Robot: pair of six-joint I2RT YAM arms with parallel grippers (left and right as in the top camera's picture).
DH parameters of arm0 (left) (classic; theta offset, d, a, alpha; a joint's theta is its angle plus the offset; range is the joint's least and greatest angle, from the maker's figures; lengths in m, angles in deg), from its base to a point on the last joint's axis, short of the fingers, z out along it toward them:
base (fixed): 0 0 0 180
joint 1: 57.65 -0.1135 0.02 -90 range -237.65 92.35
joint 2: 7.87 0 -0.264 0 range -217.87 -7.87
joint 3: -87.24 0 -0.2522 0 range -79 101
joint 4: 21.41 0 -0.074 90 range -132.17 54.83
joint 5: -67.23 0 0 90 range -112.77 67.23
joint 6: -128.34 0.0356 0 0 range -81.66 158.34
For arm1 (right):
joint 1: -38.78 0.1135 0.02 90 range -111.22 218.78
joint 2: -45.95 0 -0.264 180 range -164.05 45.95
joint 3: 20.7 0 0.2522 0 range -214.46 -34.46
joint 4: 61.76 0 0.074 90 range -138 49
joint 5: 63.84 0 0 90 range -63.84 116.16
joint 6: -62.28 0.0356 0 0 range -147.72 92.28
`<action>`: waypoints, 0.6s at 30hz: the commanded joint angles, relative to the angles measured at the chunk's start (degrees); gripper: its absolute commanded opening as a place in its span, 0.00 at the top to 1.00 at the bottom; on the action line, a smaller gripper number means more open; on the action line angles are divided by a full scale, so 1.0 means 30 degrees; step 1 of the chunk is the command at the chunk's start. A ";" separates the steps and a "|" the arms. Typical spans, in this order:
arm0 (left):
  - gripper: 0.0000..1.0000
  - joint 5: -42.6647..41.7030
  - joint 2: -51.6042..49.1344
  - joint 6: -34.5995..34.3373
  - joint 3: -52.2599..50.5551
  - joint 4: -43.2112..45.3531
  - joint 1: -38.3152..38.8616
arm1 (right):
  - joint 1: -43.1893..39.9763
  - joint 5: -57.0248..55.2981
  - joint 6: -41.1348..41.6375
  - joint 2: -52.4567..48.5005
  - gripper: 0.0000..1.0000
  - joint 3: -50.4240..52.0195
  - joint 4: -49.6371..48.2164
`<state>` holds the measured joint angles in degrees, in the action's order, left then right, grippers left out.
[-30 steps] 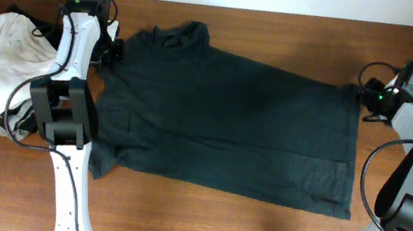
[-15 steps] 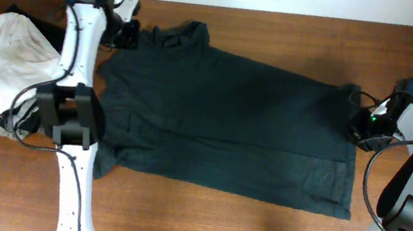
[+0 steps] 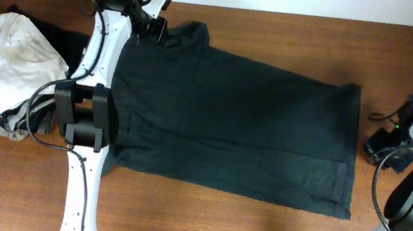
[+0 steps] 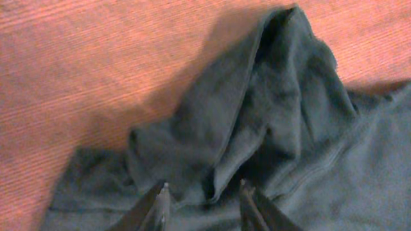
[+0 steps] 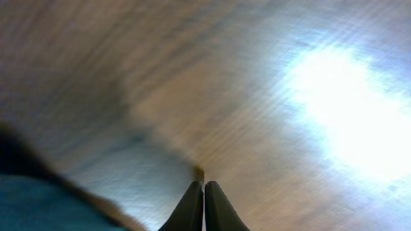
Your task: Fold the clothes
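Two hands I watch: left hand (image 4: 204, 196) parted over the shirt (image 3: 229, 127) collar (image 4: 257, 102); right hand (image 5: 204, 192) pressed together, empty, above the tabletop (image 5: 270, 96).

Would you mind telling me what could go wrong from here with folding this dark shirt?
1. The left end effector is open over the bunched collar; closing there may pinch several layers.
2. The right end effector is shut on nothing, off the shirt, so a pull from the left could drag the whole shirt askew.
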<state>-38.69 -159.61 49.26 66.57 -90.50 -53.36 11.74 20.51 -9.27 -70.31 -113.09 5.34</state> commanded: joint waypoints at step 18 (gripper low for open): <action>1.00 0.0590 -0.1282 -0.1355 0.0474 0.1690 -0.0124 | -0.0488 0.1894 0.0313 0.0459 0.82 0.0066 0.0233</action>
<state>-37.32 -163.04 48.41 66.49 -87.37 -53.38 10.31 25.19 -8.61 -70.31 -113.09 6.02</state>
